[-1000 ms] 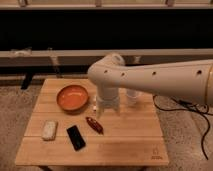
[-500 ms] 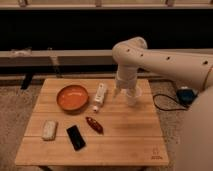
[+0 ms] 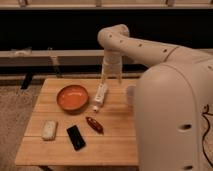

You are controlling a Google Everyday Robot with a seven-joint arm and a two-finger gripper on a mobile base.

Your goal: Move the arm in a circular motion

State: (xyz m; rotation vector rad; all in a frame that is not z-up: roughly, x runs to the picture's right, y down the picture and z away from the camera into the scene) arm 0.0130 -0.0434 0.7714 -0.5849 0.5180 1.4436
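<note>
The arm (image 3: 165, 95) fills the right side of the camera view: a thick cream-white segment bulks up close in the foreground, then a tube with small dark screw holes runs up and left to a rounded elbow, from which a narrower wrist drops straight down over the far edge of the desk (image 3: 115, 142). At the end of that wrist the gripper (image 3: 111, 80) hangs above the back of the wooden desk, just beyond a white bottle; whether the fingers stand apart or together I cannot tell, and nothing is visibly held between them. The desk is light wood and stands on a speckled floor before a dark wall with a pale ledge. On it, an orange bowl (image 3: 72, 97) sits toward the back left. Just right of the bowl lies the white bottle (image 3: 100, 95) on its side, cap toward the front. Nearer the front lie a black phone (image 3: 76, 137), a pale sponge-like block (image 3: 49, 129) at the left, and a small dark reddish-brown packet (image 3: 94, 124).
</note>
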